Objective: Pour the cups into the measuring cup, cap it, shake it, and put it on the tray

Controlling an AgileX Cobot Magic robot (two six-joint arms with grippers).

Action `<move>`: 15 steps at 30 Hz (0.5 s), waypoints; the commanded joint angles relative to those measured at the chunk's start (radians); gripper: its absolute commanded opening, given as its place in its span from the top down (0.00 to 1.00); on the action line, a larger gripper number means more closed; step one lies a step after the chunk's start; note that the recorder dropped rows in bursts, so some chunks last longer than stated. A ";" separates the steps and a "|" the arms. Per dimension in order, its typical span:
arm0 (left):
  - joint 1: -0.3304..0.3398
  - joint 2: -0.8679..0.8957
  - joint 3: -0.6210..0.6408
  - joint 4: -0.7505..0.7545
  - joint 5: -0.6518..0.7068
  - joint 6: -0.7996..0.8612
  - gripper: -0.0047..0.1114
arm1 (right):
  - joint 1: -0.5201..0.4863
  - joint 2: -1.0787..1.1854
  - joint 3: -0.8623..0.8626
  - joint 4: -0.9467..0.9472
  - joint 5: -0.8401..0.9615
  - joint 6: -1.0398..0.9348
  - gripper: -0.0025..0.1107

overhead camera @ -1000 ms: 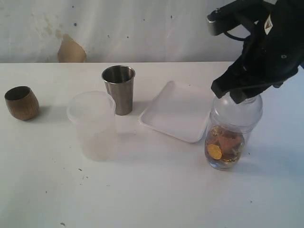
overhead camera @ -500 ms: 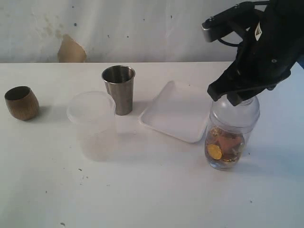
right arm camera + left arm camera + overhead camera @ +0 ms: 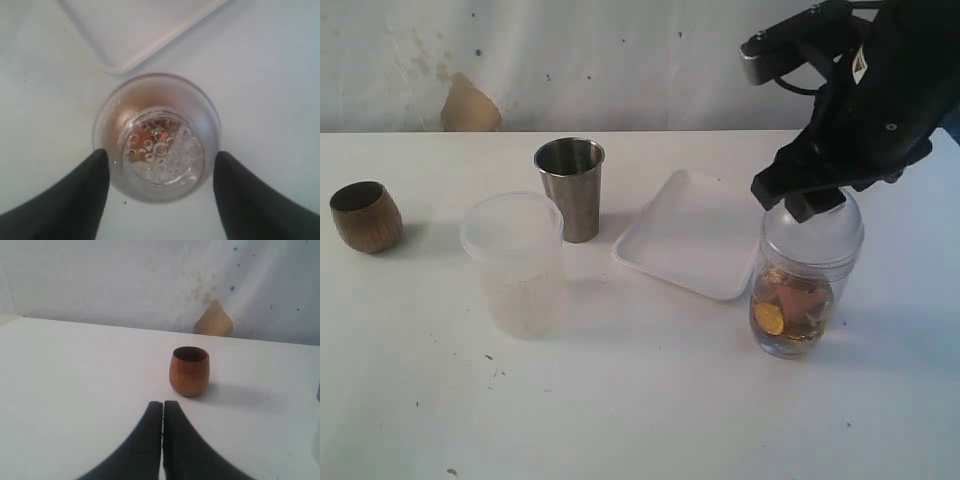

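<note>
The clear measuring cup (image 3: 792,300) stands right of the white tray (image 3: 690,235), with gold and brown pieces inside and a clear dome lid (image 3: 815,228) on top. My right gripper (image 3: 802,200) hovers over that lid. In the right wrist view it is open (image 3: 161,155), one finger on each side of the dome lid (image 3: 160,135). The steel tumbler (image 3: 570,190), the frosted plastic cup (image 3: 515,265) and the brown wood-look cup (image 3: 365,216) stand to the left. My left gripper (image 3: 162,405) is shut and empty, well above the table, a short way from the wood-look cup (image 3: 189,371).
A corner of the tray (image 3: 135,30) lies just beyond the capped cup in the right wrist view. A stained white wall (image 3: 470,105) runs behind the table. The left arm is out of the exterior view.
My right arm has drifted slightly left and down over the dome lid, and the capped cup's top sits a little further left. The other cups and the tray have not moved.
</note>
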 commanded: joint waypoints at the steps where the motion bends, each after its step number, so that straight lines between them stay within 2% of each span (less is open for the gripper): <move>1: 0.001 -0.005 0.004 0.003 -0.013 -0.001 0.95 | -0.009 -0.016 -0.021 -0.001 0.000 0.000 0.50; 8: 0.001 -0.005 0.004 0.003 -0.013 -0.001 0.95 | -0.009 -0.072 -0.062 -0.049 -0.044 0.024 0.65; 10: 0.001 -0.005 0.004 0.003 -0.013 -0.001 0.95 | -0.009 -0.075 -0.051 -0.092 -0.047 0.081 0.76; 13: 0.001 -0.005 0.004 0.003 -0.013 -0.001 0.95 | -0.009 -0.071 -0.022 -0.100 -0.052 0.099 0.97; 15: 0.001 -0.005 0.004 0.003 -0.013 -0.001 0.95 | -0.009 -0.069 0.002 -0.102 -0.080 0.099 0.98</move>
